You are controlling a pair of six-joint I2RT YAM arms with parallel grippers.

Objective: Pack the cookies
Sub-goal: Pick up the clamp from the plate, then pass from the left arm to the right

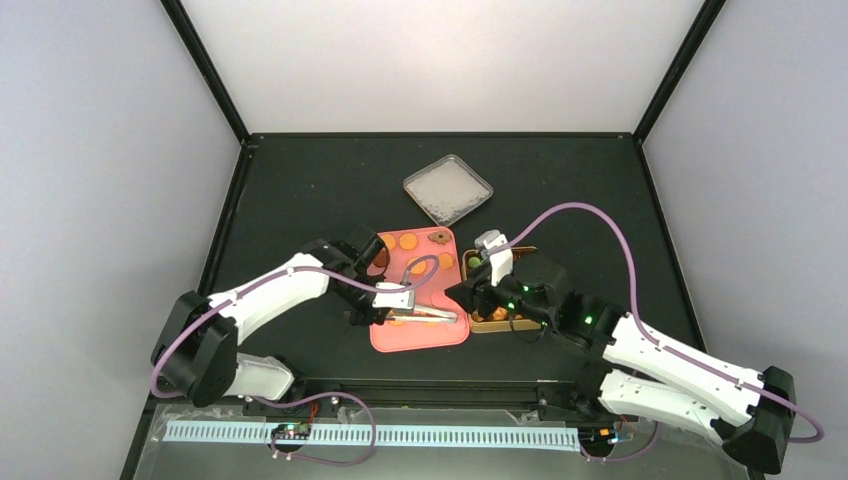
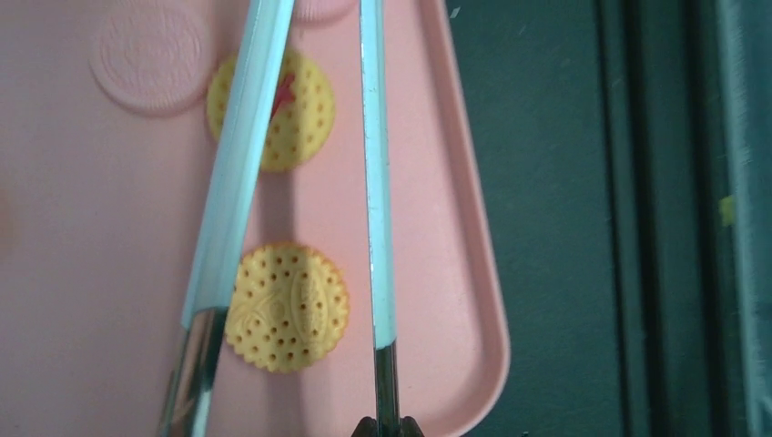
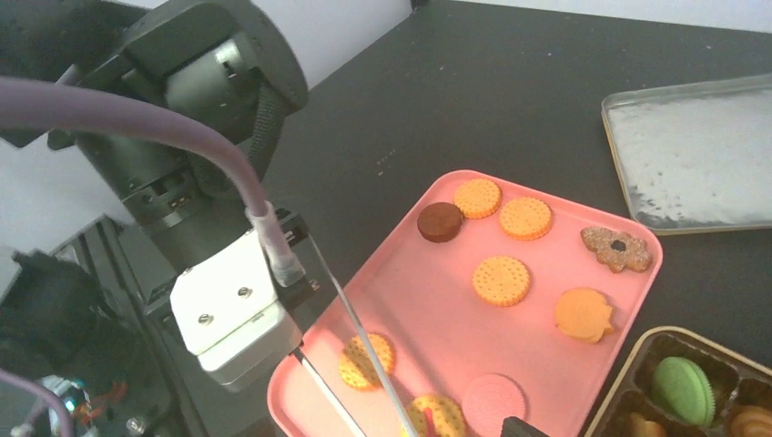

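The left gripper (image 1: 392, 300) is clamped on the metal tongs (image 2: 375, 182), whose two blue-sleeved arms stand apart, one on each side of a yellow cookie (image 2: 287, 307) lying on the pink tray (image 2: 91, 273). More cookies (image 3: 502, 279), orange, brown and pink, lie scattered over the tray. The right gripper (image 1: 480, 297) hangs over the compartmented box (image 3: 637, 364) just beside the tray, where a green cookie (image 3: 685, 384) sits; whether its fingers are apart or together cannot be told
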